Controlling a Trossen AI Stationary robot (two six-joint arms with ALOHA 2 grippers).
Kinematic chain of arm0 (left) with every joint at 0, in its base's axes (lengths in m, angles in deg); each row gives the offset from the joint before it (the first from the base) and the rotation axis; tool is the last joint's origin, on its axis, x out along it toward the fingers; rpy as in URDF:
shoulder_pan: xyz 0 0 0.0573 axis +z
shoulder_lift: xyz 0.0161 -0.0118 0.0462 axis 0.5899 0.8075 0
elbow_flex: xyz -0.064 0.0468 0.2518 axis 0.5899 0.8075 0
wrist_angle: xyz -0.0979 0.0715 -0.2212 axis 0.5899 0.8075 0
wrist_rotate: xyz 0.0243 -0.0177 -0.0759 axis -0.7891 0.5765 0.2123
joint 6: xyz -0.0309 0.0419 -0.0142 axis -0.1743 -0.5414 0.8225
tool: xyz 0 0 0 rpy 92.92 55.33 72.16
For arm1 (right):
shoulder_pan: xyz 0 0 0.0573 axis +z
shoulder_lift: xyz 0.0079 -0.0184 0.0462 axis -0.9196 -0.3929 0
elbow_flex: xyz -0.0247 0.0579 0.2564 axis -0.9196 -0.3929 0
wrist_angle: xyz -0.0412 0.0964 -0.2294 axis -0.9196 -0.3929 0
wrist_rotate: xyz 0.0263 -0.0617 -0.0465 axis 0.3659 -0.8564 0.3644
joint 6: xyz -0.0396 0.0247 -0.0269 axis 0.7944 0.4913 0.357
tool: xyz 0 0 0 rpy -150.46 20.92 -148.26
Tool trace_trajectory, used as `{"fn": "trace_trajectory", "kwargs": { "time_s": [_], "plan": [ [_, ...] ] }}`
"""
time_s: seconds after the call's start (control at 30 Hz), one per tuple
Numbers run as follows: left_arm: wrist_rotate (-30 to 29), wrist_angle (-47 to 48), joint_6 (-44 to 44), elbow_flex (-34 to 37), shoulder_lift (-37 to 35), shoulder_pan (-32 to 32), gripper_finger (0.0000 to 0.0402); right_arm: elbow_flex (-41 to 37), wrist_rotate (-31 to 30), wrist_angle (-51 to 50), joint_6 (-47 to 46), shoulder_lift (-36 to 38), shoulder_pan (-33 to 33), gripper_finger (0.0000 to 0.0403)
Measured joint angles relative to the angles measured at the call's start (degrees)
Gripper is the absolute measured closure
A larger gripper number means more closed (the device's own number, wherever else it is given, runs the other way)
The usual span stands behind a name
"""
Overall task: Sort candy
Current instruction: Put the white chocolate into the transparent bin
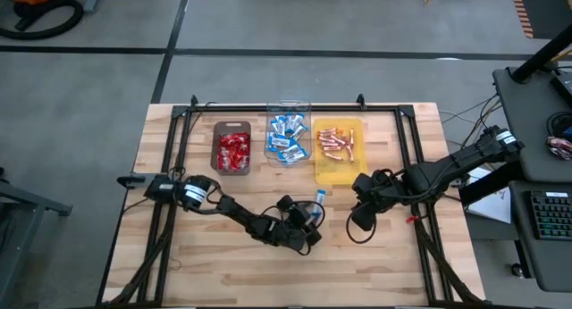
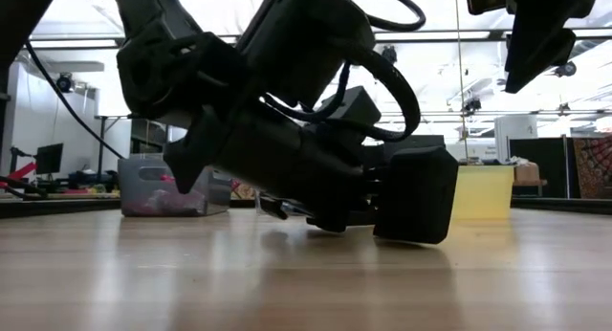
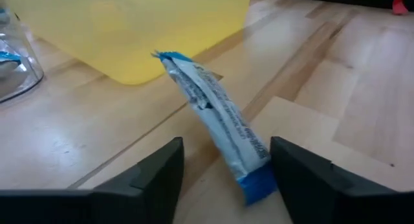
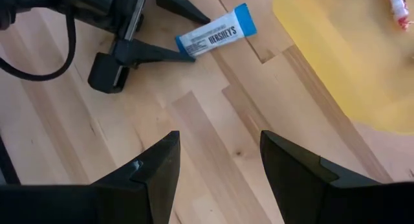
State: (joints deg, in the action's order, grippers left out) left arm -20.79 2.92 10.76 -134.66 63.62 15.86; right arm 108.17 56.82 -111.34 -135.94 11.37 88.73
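A blue-and-white candy bar (image 3: 217, 117) lies flat on the wooden table, just in front of the yellow tray (image 3: 129, 30). My left gripper (image 3: 223, 185) is low over the table, open, with one finger on each side of the bar's near end. In the high view this gripper (image 1: 313, 212) is at the table's middle, with the bar (image 1: 319, 197) just beyond it. My right gripper (image 4: 220, 166) hangs open and empty above the table to the right (image 1: 360, 221). It looks down on the same bar (image 4: 215, 32). My left gripper stands astride the bar's blue near end (image 3: 259, 185), coming in low and almost level from the table's near left. One finger (image 3: 294, 179) is very close to that end. I cannot tell whether it touches. The bar lies flat on the table.
Three trays stand in a row at the far middle. The dark tray (image 1: 217, 153) holds red packets, the clear tray (image 1: 272, 139) holds blue-and-white bars, and the yellow tray (image 1: 338, 171) holds pinkish-copper sticks. A black frame (image 1: 286, 107) borders the work area.
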Motion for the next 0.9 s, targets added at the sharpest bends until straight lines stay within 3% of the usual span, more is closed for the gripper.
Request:
{"fn": "trace_trajectory", "kwargs": {
  "time_s": [0.47, 0.77, 0.9],
  "plan": [
    [1.6, 0.4, -0.4, 0.1, -0.1, -0.6, 0.038, -0.3, -0.1, 0.0, 0.2, 0.0, 0.0, 0.02],
    [3.0, 4.1, -5.9, 0.4, -3.7, -3.2, 0.0389, -0.3, -0.2, 0.0, 0.2, 0.0, 0.0, 0.02],
    [2.9, 11.6, -6.6, 0.4, -9.1, -4.4, 0.0389, -0.3, -0.2, 0.0, 0.3, 0.0, 0.0, 0.02]
  ]
}}
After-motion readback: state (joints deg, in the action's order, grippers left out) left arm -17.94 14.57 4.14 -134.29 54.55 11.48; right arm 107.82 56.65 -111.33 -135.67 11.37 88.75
